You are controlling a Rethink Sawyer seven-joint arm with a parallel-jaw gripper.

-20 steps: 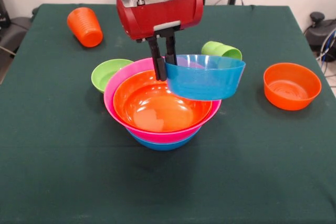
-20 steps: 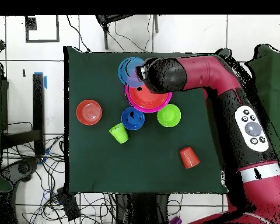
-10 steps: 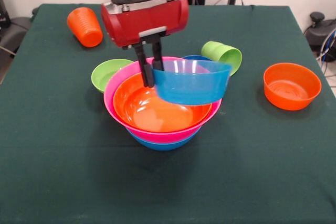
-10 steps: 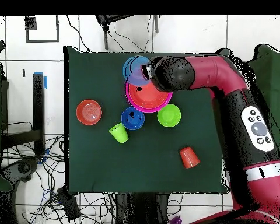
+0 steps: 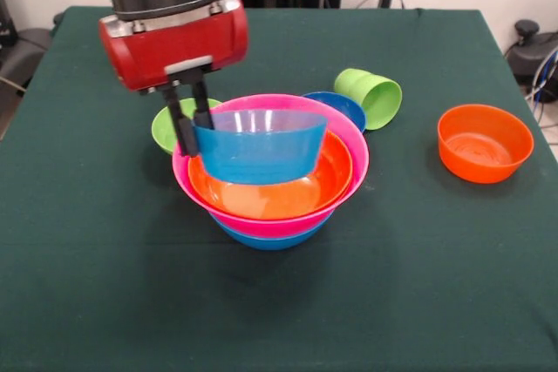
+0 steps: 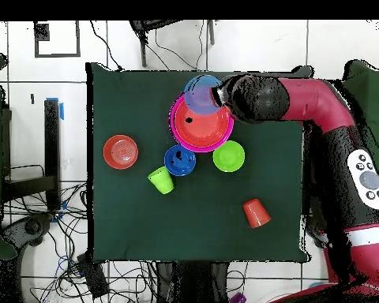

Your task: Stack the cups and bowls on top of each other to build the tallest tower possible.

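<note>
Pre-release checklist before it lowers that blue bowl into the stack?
1. Grip: tool shut on the light blue bowl by its rim: ok.
2. Bowl level: it hangs tilted: not ok.
3. Bowl centred over the stack: sits toward the tool's side: not ok.
4. Top orange bowl holds nothing: ok.
5. Stack nested evenly, blue, pink, orange: ok.
6. Gap between held bowl and orange bowl: cannot tell.
</note>
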